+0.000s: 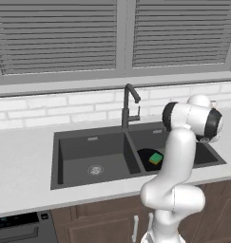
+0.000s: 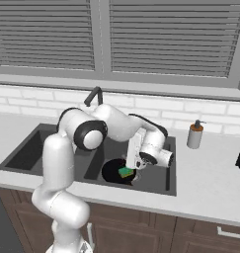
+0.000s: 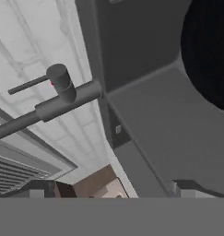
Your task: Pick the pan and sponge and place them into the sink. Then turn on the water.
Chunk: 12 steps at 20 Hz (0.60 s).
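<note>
A round, flat, all-black frying pan (image 1: 146,157) carries a small rectangular sponge (image 1: 156,158), green over yellow-orange. The rectangular double-basin sink (image 1: 88,142) is dark grey, the tall gooseneck faucet (image 1: 128,107) dark, the brick-patterned tile backsplash (image 1: 50,110) white.

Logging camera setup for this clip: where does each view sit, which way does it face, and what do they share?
Left base view: behind the arm, to its left, facing the sink and faucet; the arm rises at lower right.
Right base view: behind, to its right, facing the same sink; the arm rises at lower left, the soap dispenser beside it.
Hand view: on the hand, above the right basin, facing the faucet.
Both base views share the pan carrying the sponge.
</note>
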{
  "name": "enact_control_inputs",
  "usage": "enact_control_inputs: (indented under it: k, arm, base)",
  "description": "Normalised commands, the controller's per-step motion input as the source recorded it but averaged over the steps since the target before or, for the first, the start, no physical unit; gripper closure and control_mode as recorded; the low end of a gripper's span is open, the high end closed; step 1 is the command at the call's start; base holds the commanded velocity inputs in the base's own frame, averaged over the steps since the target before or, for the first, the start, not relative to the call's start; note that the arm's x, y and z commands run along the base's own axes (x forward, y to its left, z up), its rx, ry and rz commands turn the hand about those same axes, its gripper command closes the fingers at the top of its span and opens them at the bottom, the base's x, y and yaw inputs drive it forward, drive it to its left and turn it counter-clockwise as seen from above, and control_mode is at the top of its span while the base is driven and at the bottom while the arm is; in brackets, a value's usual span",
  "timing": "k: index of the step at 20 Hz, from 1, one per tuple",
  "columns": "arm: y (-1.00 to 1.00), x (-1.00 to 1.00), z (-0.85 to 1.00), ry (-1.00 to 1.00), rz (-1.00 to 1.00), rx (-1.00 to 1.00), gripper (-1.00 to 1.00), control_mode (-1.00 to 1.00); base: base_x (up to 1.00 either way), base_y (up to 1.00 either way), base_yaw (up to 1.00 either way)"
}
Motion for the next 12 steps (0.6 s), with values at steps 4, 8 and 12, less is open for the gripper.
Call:
enact_control_inputs:
  k: [4, 8, 12]
  arm:
    - [0.00, -0.28, 0.81, -0.09, -0.05, 0.36, -1.00, -1.00]
    - [0.00, -0.35, 0.61, -0.05, -0.07, 0.34, -1.00, -1.00]
    - [0.08, -0.48, 0.41, -0.05, -0.12, 0.28, -1.00, -1.00]
  base:
    - [0.00, 0.00, 0.00]
    - [0.00, 0.00, 0.00]
    - [0.00, 0.00, 0.00]
